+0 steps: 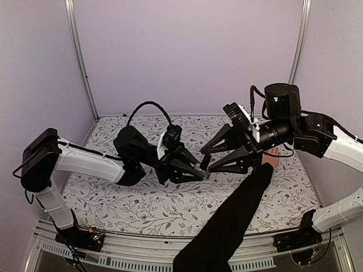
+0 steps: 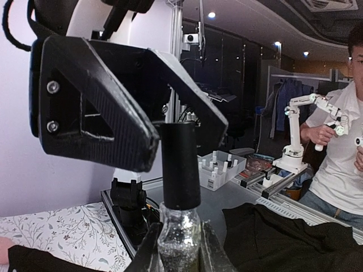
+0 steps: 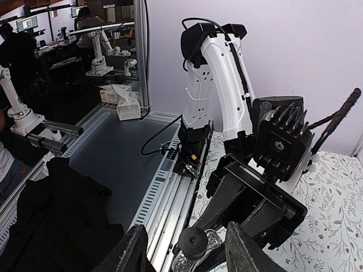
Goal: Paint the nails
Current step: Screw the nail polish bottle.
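A small glitter-filled bottle (image 2: 178,238) with a tall black cap (image 2: 180,164) stands upright in my left gripper (image 2: 178,252), which is shut on its glass body. In the top view the left gripper (image 1: 197,170) and right gripper (image 1: 211,161) meet tip to tip over the table's middle. My right gripper (image 3: 190,256) is open, one finger on each side of the cap (image 3: 194,243) with a gap on both sides. A bare hand (image 1: 272,159) with a long black sleeve (image 1: 232,221) lies under the right arm. Its nails are hidden.
The floral tabletop (image 1: 142,204) is bounded by a metal rail (image 1: 142,243) at the near edge and upright posts (image 1: 82,62) at the back corners. Off the table there is a white box of small bottles (image 2: 220,168) and black cloth (image 2: 289,232).
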{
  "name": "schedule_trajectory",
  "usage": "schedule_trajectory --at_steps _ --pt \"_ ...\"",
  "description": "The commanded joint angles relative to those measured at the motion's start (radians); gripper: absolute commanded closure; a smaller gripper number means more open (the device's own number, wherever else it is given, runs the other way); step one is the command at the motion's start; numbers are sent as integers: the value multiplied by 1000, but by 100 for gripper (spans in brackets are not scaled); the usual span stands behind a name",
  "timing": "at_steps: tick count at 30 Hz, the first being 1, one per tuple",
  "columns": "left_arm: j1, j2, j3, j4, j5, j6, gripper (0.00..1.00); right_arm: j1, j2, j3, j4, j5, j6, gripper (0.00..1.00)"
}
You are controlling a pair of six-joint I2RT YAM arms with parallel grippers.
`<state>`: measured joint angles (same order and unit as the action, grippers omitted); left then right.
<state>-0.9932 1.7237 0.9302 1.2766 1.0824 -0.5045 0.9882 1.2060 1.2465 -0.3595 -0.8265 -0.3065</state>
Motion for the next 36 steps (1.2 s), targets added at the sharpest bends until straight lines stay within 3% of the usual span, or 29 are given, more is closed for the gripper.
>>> schedule_trajectory --at_steps 1,11,19,36 --pt "10 21 28 91 24 -50 100 6 20 23 -14 -56 -20 53" --pt "10 33 27 110 4 -54 100 6 31 12 10 -68 -10 64" --pt "14 22 11 117 -38 -41 100 6 42 3 5 -63 -8 84" --pt "32 -73 -40 22 -223 81 100 6 37 -54 1 27 14 93"
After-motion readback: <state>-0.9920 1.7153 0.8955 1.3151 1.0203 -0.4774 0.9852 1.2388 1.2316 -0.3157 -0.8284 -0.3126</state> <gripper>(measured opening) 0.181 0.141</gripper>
